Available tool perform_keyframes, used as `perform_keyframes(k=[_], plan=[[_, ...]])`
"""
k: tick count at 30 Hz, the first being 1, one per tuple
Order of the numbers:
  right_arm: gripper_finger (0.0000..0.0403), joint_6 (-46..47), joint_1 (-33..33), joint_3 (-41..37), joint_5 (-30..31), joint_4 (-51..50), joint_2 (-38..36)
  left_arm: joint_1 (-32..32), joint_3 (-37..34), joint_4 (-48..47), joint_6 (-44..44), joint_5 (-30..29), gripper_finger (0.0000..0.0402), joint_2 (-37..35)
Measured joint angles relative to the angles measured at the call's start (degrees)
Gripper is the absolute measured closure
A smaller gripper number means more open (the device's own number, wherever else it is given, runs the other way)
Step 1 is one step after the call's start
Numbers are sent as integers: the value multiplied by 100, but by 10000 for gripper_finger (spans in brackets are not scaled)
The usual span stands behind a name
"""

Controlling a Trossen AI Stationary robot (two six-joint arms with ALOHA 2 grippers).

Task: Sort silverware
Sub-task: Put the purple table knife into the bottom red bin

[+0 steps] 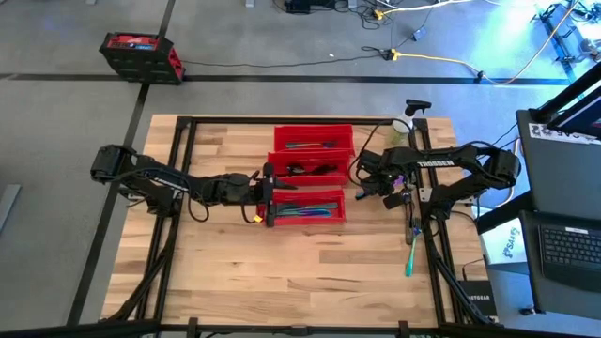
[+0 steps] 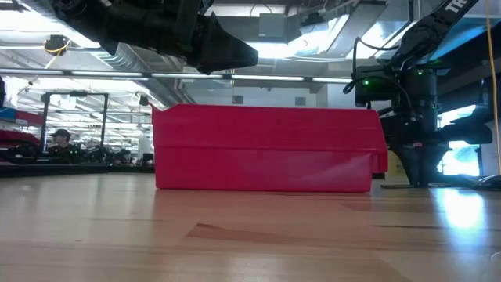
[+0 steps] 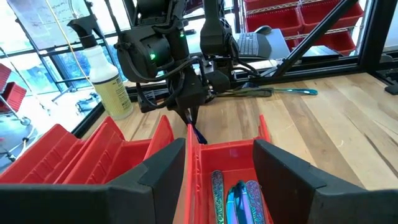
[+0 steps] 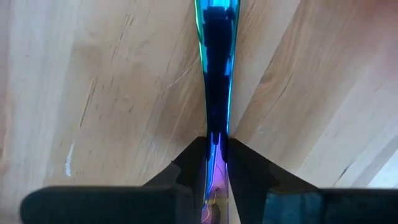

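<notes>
Beside the three long red plastic bins (image 1: pixel 311 178), on their spray-bottle side, our right pincer (image 1: pixel 384 188) points down at the pale wooden table (image 1: pixel 282 272) and is clenched on a slim iridescent blue-purple piece of silverware (image 4: pixel 216 93). In the right wrist view the handle runs straight out from between the two dark fingers (image 4: pixel 249 165), pinched near one end, with the wood grain close behind it. We cannot tell whether it is a spoon, fork or knife, since the far end is cut off.

At the opposite end of the bins our left pincer (image 1: pixel 266 199) hovers above the end of the nearest bin, fingers parted and grasping nothing that we can see. Inside that bin lie several iridescent pieces (image 3: pixel 236 199) side by side. The middle bin holds dark bronze pieces (image 1: pixel 305 170) and the far bin more iridescent ones (image 1: pixel 310 145). Past the right pincer, further from the bins, a teal-handled utensil (image 1: pixel 410 253) and others wait on the table, well away from the clear spray bottle (image 3: pixel 107 78).

We judge the step in hand to be carrying the held piece over to a bin. To do it well, we should lift straight up until the dangling end clears the bin wall, keep the grip firm so the thin handle does not swing or slip, and identify its type before choosing a bin. We should lower it lengthwise along the bin and let go only once it is low, well away from our left pincer.
</notes>
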Motion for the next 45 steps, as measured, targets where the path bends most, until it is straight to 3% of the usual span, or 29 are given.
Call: perform_keyframes(k=[8, 18, 33, 45], plan=[[395, 154, 4, 12, -15, -2, 0, 0, 0, 2, -4, -1, 226, 0], [399, 524, 15, 329, -61, -275, 26, 0, 0, 2, -2, -3, 226, 0], [403, 803, 15, 696, -247, -682, -514, 0, 0, 4, -17, -5, 226, 0], [401, 416, -2, 276, 511, 231, -404, -1, 0, 4, -51, -5, 226, -2]])
